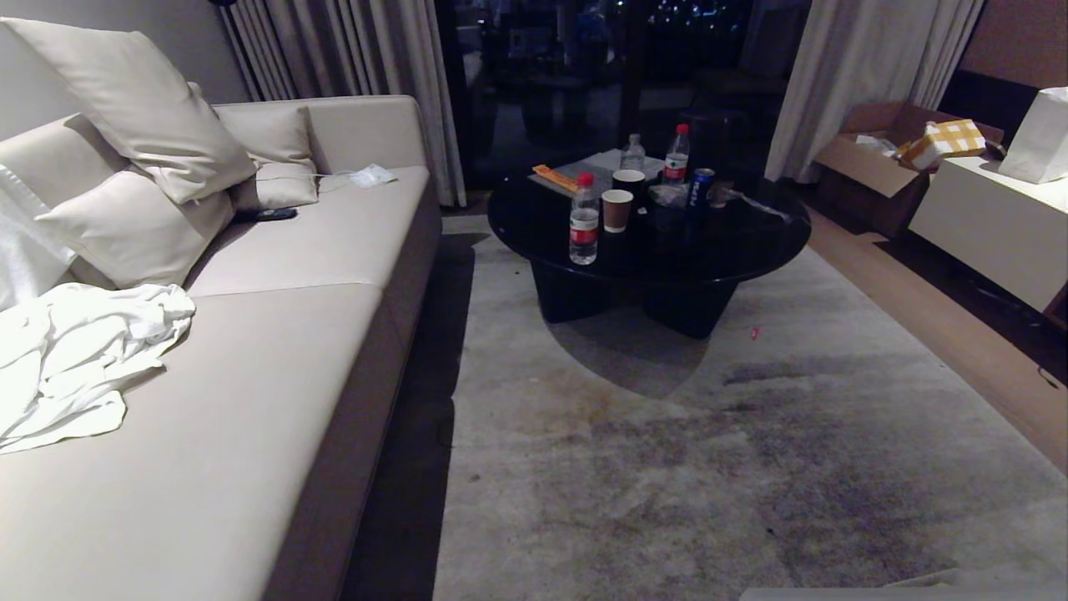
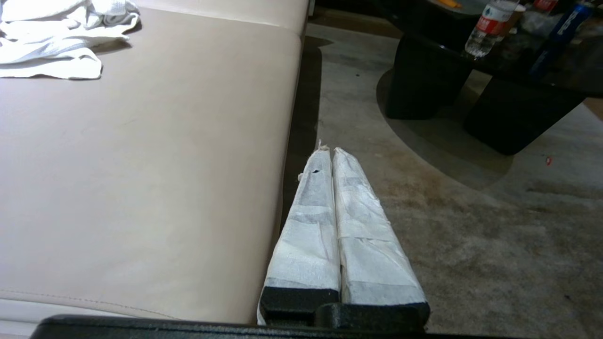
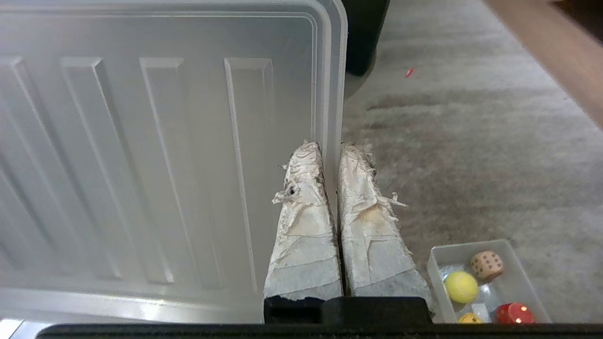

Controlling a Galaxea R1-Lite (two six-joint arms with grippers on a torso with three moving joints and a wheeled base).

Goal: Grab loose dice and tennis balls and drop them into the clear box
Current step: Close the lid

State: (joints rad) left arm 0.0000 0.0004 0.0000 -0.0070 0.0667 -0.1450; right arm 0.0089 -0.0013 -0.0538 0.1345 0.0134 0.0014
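We note right gripper (image 3: 335,155) pinching ribbed lid (image 3: 165,141) edge, clear box (image 3: 440,256) beside it holding beige die (image 3: 487,265), tennis ball (image 3: 461,286), red die (image 3: 514,313), left gripper (image 2: 329,153) closed, empty.

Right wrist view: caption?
Right gripper shut on the ribbed lid; clear box below holds dice and a ball.

A beige sofa (image 1: 275,334) runs along the left side of the room. Pale cushions (image 1: 142,167) are stacked at its far end, and a crumpled white cloth (image 1: 75,359) lies on the seat. A round black coffee table (image 1: 651,242) stands on the grey rug (image 1: 667,467). The table carries water bottles (image 1: 584,221), two paper cups (image 1: 617,209) and a blue can (image 1: 699,189). An open cardboard box (image 1: 876,163) sits on the floor near the right curtain (image 1: 851,75).
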